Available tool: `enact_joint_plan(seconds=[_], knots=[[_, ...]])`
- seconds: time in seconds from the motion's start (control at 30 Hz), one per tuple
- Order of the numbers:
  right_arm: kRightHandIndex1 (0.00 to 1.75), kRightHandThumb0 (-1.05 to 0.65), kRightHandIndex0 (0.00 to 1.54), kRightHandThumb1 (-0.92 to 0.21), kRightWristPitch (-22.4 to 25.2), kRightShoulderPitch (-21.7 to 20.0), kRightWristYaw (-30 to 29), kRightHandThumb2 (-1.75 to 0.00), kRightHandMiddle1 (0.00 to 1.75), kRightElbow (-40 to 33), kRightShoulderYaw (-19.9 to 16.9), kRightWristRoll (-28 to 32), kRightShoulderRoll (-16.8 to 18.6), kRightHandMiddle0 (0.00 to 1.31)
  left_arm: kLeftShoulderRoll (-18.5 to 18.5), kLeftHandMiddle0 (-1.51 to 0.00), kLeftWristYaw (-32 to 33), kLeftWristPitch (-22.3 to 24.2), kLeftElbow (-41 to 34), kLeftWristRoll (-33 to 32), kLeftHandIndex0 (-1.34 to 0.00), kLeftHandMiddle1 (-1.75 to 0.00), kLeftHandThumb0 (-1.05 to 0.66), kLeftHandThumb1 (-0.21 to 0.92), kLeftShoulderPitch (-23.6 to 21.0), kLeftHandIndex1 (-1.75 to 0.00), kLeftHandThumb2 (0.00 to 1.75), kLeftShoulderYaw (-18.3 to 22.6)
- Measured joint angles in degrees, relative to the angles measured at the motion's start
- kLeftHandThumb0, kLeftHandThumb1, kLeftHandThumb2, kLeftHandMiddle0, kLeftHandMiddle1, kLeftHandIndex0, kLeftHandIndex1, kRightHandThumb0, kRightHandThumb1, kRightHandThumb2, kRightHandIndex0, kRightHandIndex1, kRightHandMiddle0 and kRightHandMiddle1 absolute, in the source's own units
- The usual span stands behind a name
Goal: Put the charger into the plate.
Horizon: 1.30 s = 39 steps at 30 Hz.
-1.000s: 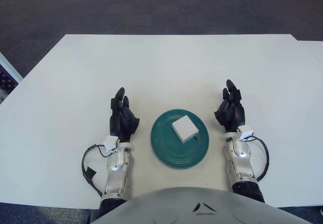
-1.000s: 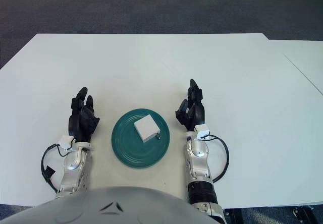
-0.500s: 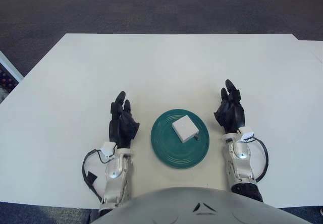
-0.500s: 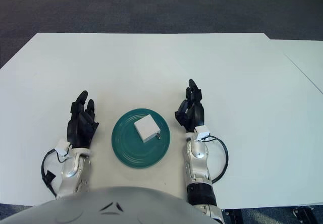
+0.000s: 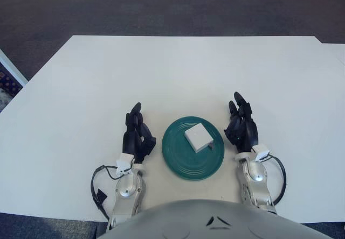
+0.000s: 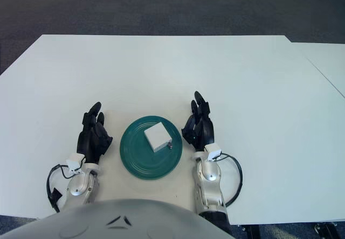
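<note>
A white cube-shaped charger (image 5: 198,137) lies inside the round teal plate (image 5: 180,163) near the table's front edge, its metal prongs pointing to the right. My left hand (image 5: 137,133) stands just left of the plate with its fingers spread and nothing in them. On the plate's right side my right hand (image 5: 241,127) is likewise open and holds nothing. Neither hand touches the plate or the charger.
The white table (image 5: 178,72) stretches far ahead and to both sides of the plate. A second white table (image 6: 323,61) adjoins at the right. Dark carpet (image 5: 161,7) lies beyond the far edge.
Both hands have drawn back toward me and slightly inward toward the plate. The charger and the plate have not moved.
</note>
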Motion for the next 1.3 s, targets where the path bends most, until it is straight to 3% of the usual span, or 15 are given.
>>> enact_joint_plan(seconds=[0.27, 0.7, 1.03, 1.3], knots=[[0.00, -0.90, 0.10, -0.92, 4.7, 1.8, 0.4, -0.96, 0.29, -4.2, 0.7, -1.1, -1.3, 0.00, -0.1, -0.24, -1.6, 5.7, -3.8, -3.7, -0.02, -0.01, -0.99, 0.92, 0.5, -0.62, 0.93, 0.9], [0.00, -0.86, 0.08, -0.92, 8.5, 2.3, 0.0, -0.97, 0.29, -6.9, 0.6, -1.3, -1.9, 0.00, 0.0, -0.18, -0.7, 10.2, -6.9, -0.2, 0.00, 0.00, -1.04, 0.92, 1.1, -0.56, 0.95, -1.1], [0.00, -0.83, 0.06, -0.92, 9.0, 2.1, 0.0, -0.99, 0.26, -7.1, 0.1, -1.5, -3.4, 0.00, 0.4, -0.19, -0.9, 11.6, -8.0, 1.6, 0.00, -0.01, -1.03, 0.92, 1.3, -0.54, 0.98, -1.8], [0.00, -0.84, 0.06, -0.92, 9.0, 2.0, 0.0, -0.98, 0.26, -6.9, -0.1, -1.5, -3.6, 0.00, 0.6, -0.17, -2.5, 9.4, -7.2, -1.8, 0.00, 0.00, -1.04, 0.92, 0.9, -0.54, 0.97, -0.8]])
